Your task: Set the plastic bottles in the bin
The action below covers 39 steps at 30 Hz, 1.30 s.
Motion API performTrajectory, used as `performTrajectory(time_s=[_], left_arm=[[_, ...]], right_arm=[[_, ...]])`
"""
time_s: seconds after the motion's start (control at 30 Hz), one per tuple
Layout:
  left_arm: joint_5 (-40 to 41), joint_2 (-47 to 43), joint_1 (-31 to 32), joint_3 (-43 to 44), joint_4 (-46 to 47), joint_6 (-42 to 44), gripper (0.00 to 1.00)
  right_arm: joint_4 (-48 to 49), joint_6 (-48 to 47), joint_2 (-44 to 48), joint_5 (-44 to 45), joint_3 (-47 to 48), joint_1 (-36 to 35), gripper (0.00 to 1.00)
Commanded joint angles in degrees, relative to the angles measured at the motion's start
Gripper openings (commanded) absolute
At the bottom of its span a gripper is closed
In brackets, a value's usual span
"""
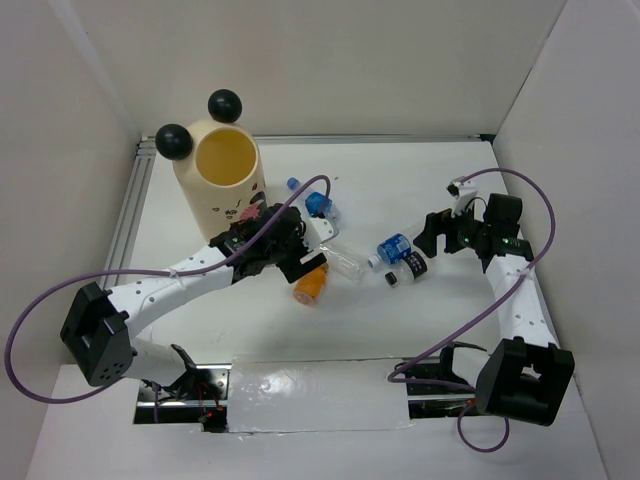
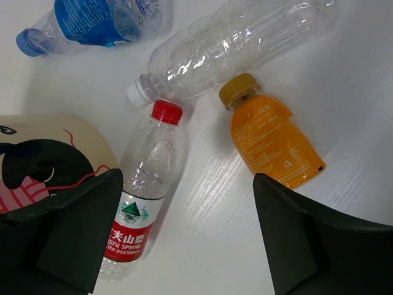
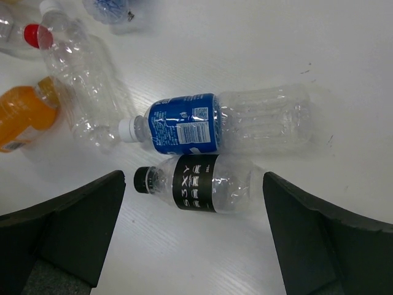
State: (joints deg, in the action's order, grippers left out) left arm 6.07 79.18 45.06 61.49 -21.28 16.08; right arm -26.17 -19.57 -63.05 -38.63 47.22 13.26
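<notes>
As far as I can judge, the job has not started. In the top view the bin (image 1: 212,205) stands at the far left of the counter (image 1: 420,330), its yellow inside shows no bottle as deep as I can see, and every plastic bottle I can find lies on its side on the counter. I count at least six to go. On the left wrist view there is a red-capped bottle (image 2: 144,196) just beside the bin, an orange bottle (image 2: 273,141), a long clear bottle (image 2: 239,43) with a white cap and a blue-capped bottle (image 2: 98,21) beyond them. On the right wrist view a blue-label bottle (image 3: 215,126) and a black-label bottle (image 3: 199,184) lie side by side. The left arm (image 1: 170,280) reaches from its near-left base across toward the middle. Its wrist is close to the bin's right side and points down. The left jaws are spread wide and hold nothing, with the red-capped bottle by one finger and the orange bottle by the other. The right arm (image 1: 520,310) runs up the right edge with its wrist turned in toward the pair. The right jaws are also fully apart and empty, hanging over the black-label bottle, which lies well below the fingers and untouched.
</notes>
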Motion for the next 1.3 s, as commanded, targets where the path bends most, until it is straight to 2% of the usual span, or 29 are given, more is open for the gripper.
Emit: performTrajectory(time_s=[0.0, 0.07, 0.1, 0.13, 0.17, 0.2, 0.23, 0.27, 0.33, 0.37, 0.4, 0.43, 0.47, 0.6, 0.87, 1.0, 1.07, 1.17, 1.23, 1.27], left_arm=[[-1.1, -2.1, -0.1, -0.4, 2.3, -1.3, 1.0], [-1.1, -2.1, -0.6, -0.4, 2.8, -0.5, 1.0], [-1.8, -2.1, -0.6, -0.4, 2.8, -0.5, 1.0], [-2.4, -0.8, -1.1, -0.4, 2.8, 0.3, 1.0], [-2.4, -0.3, -1.8, 0.3, 2.8, 1.1, 0.98], [-3.2, 1.2, -2.4, 1.2, 2.0, 1.6, 0.9], [-3.7, 2.1, -2.4, 1.2, 2.0, 1.6, 0.84], [-3.7, 3.0, -2.4, 1.9, 1.5, 2.5, 0.78], [-3.7, 5.0, -3.0, 2.6, 1.0, 4.0, 0.64], [-3.7, 7.2, -3.0, 3.4, 1.0, 5.3, 0.64], [-2.9, 8.5, -3.0, 4.0, 1.0, 5.9, 0.66], [-1.6, 9.8, -3.0, 4.7, 0.3, 6.4, 0.72], [-0.5, 11.1, -3.0, 5.2, 0.3, 7.1, 0.91], [4.5, 16.3, -2.4, 7.5, 1.0, 7.1, 0.99], [16.2, 27.4, -0.6, 10.4, 2.6, 5.8, 0.99], [17.9, 29.8, -0.6, 10.9, 2.6, 5.2, 0.99], [17.9, 30.9, -0.6, 10.9, 2.6, 4.7, 0.96], [18.5, 32.8, -0.6, 12.2, 2.6, 3.4, 0.76], [18.5, 32.8, -0.6, 12.2, 2.1, 2.9, 0.57], [18.5, 32.8, -0.6, 12.2, 2.1, 2.9, 0.52]], right_arm=[[-0.8, -6.9, 1.5, -2.8, -0.6, -0.3, 1.0], [-3.0, -12.2, 1.5, -4.0, 0.0, -0.3, 1.0], [-3.5, -13.5, 1.0, -5.0, 0.0, -0.3, 0.95], [-5.4, -17.0, 0.2, -5.8, 0.0, -0.3, 0.81], [-6.7, -18.8, -0.3, -7.8, 0.5, -0.3, 0.63], [-8.2, -20.7, -0.3, -9.2, 0.5, -0.3, 0.24], [-8.2, -20.7, -0.3, -9.2, 0.5, -0.3, 0.17], [-8.2, -20.7, -0.3, -9.8, -0.3, -0.3, 0.17], [-7.6, -21.5, -0.3, -10.4, -1.1, -0.3, 0.58], [-7.6, -21.5, -0.3, -10.4, -1.1, -0.3, 0.77], [-7.6, -21.5, -0.3, -10.4, -1.6, -0.3, 0.86], [-7.6, -22.1, -0.3, -10.4, -1.6, -0.3, 0.93], [-7.6, -22.6, -0.3, -10.4, -1.6, -0.3, 0.93], [-8.6, -23.8, -0.9, -10.4, -1.1, -0.3, 0.95], [-10.4, -25.6, -2.6, -9.9, 0.0, -0.3, 0.95], [-10.4, -25.6, -3.1, -9.9, 0.0, -0.3, 0.95], [-10.4, -25.6, -3.1, -9.9, 0.0, -0.3, 0.95], [-10.4, -25.6, -3.1, -10.5, 0.0, -0.3, 0.95], [-10.4, -25.6, -3.1, -10.5, 0.0, -0.3, 0.95], [-10.4, -25.6, -3.1, -10.5, -0.5, -0.3, 0.95]])
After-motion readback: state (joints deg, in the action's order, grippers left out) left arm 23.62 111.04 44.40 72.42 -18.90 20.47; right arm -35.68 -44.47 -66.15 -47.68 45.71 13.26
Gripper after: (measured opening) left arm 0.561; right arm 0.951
